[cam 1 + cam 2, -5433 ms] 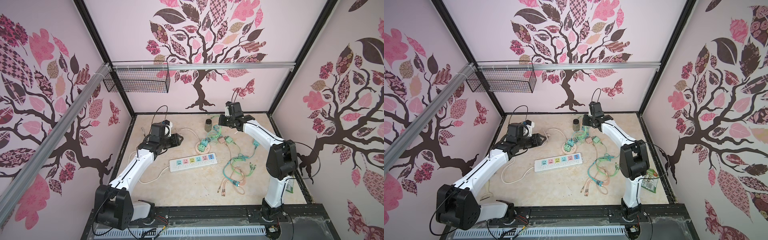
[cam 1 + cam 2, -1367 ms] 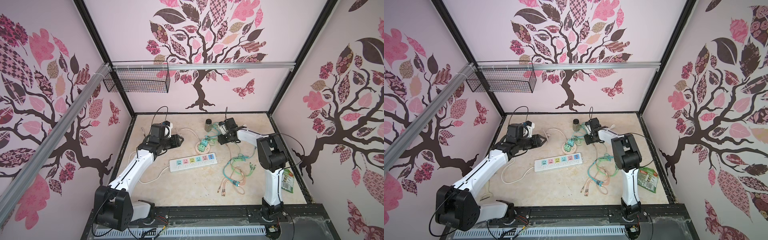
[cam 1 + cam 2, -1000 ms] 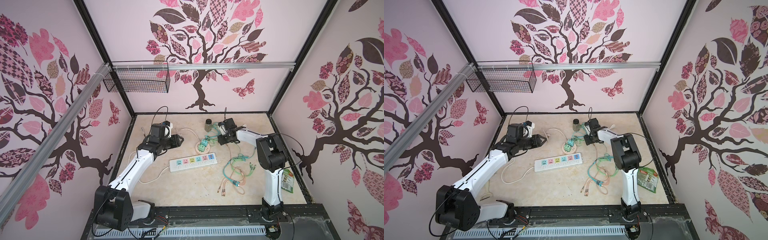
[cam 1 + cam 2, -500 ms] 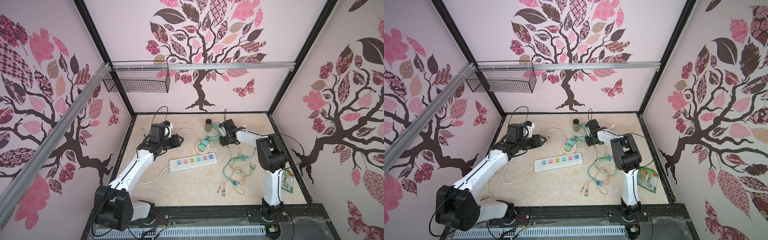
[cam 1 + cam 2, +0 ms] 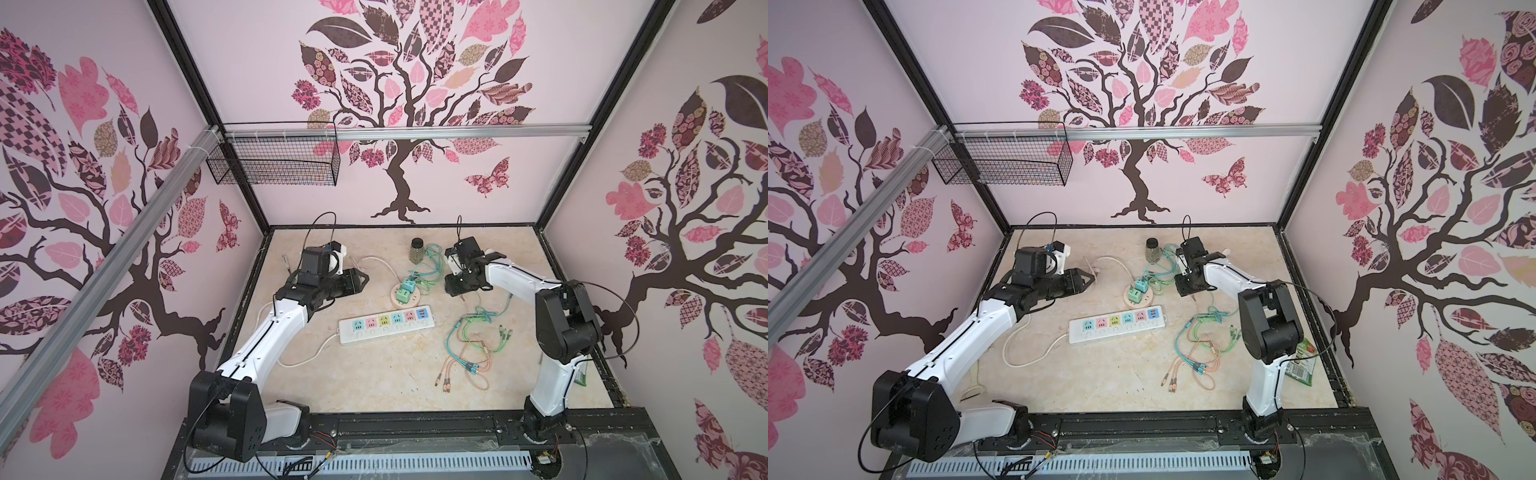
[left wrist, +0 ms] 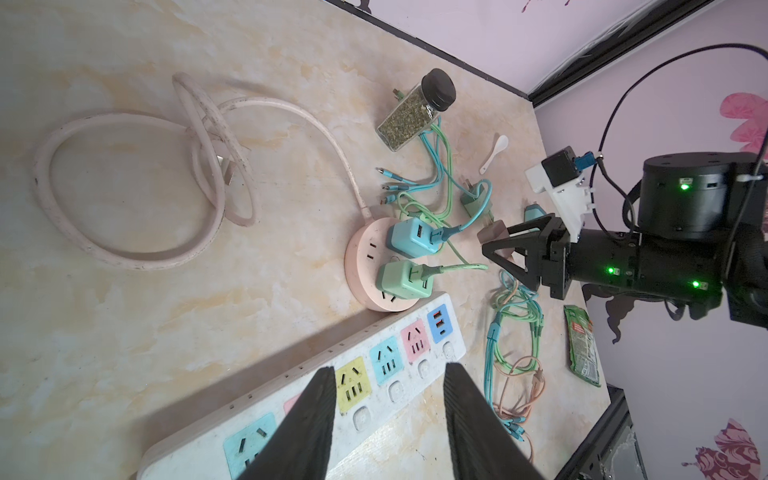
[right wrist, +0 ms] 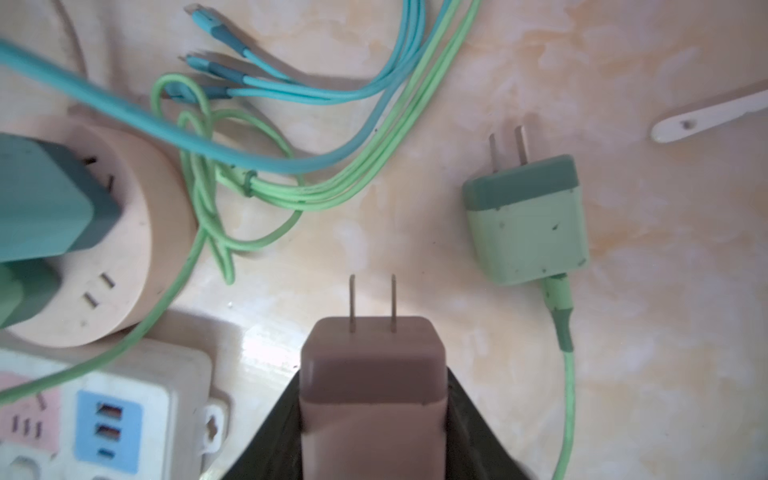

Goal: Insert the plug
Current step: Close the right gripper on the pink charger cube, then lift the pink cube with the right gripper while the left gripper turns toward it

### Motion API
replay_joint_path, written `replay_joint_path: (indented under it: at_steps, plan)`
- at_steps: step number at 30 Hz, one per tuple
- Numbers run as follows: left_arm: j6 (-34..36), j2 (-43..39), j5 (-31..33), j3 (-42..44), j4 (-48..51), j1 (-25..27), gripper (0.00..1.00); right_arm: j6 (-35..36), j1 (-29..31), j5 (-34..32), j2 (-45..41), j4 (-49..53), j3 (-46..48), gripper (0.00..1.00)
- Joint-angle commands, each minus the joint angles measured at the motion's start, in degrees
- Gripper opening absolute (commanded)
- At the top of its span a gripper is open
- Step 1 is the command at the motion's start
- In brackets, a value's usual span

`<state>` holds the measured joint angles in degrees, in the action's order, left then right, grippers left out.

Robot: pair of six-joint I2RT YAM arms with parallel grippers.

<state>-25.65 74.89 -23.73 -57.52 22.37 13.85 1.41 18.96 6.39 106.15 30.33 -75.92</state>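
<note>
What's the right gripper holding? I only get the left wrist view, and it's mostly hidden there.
Observer: A brown plug, clamped in the right gripper. Its two flat prongs point straight out ahead.
Operator: Is the green plug behind it plugged in?
Observer: No. The right wrist view shows the green plug lying loose on the table, in no socket, with its cable attached.
Operator: And where's my left gripper?
Observer: In a top view the left gripper is open and empty, left of the round socket and on the far side of the strip.
</note>
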Motion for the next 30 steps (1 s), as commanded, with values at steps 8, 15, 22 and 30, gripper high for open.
replay_joint_path:
  at_steps: [8, 15, 22, 30]
  plan:
    - [-0.1, -0.5, -0.7, 0.4, -1.0, -0.2, 0.46, -4.1, -3.5, 24.3, -14.2, -4.4, 1.0, 0.39]
    - [-0.9, 0.3, -5.5, 0.4, -3.7, -0.2, 0.48, -3.2, -2.7, 29.1, -17.4, -8.2, 3.0, 0.37]
    - [-2.2, 0.8, -18.1, -1.5, -7.4, 0.8, 0.53, 1.7, 3.1, 28.2, -21.0, -12.7, 4.6, 0.37]
    - [-2.8, -1.5, -22.6, -3.6, -8.5, 2.2, 0.55, 1.1, 3.4, 33.6, -23.0, -17.3, 0.0, 0.38]
